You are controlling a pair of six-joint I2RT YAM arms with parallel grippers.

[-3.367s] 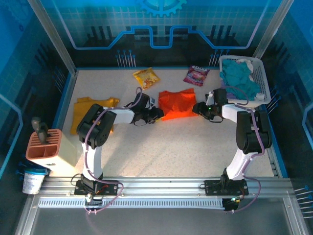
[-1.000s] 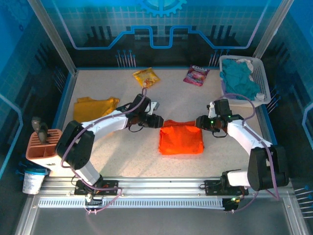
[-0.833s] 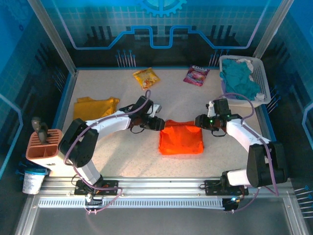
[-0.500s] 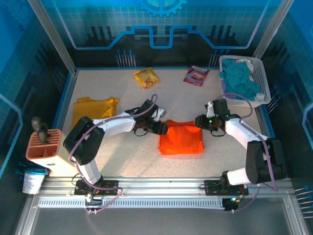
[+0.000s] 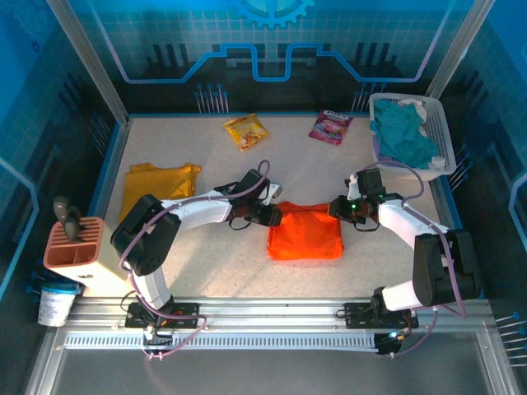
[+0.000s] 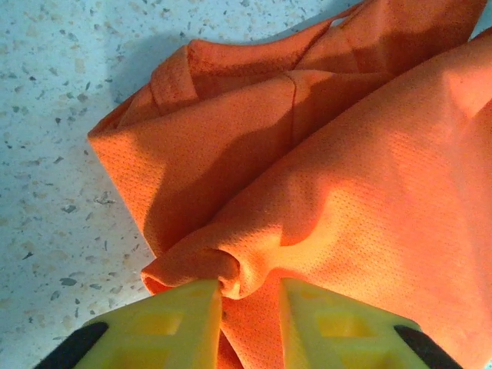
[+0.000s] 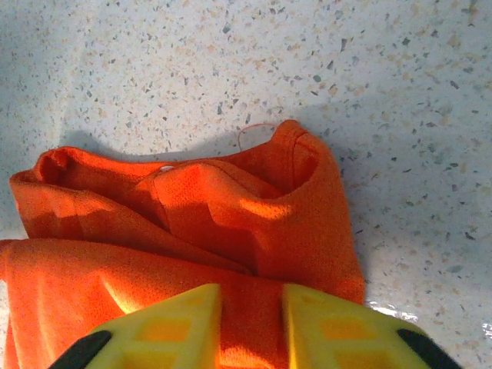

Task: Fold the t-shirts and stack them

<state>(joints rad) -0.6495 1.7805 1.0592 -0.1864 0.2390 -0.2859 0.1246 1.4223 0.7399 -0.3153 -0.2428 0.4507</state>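
Two far corners of the orange t-shirt are about to be gripped as it lies folded at the middle of the speckled table. A bunched fold at the left corner is about to be pinched between the yellow fingers of the left gripper; the right corner is about to be clamped by the right gripper. The mustard t-shirt is seen folded well apart, by the table's left edge.

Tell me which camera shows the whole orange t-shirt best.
The top external view: the orange t-shirt lies whole, a folded rectangle on the table. The left wrist view gives a bunched corner close up, at the tips of the parted yellow fingers; the right wrist view, one folded edge.
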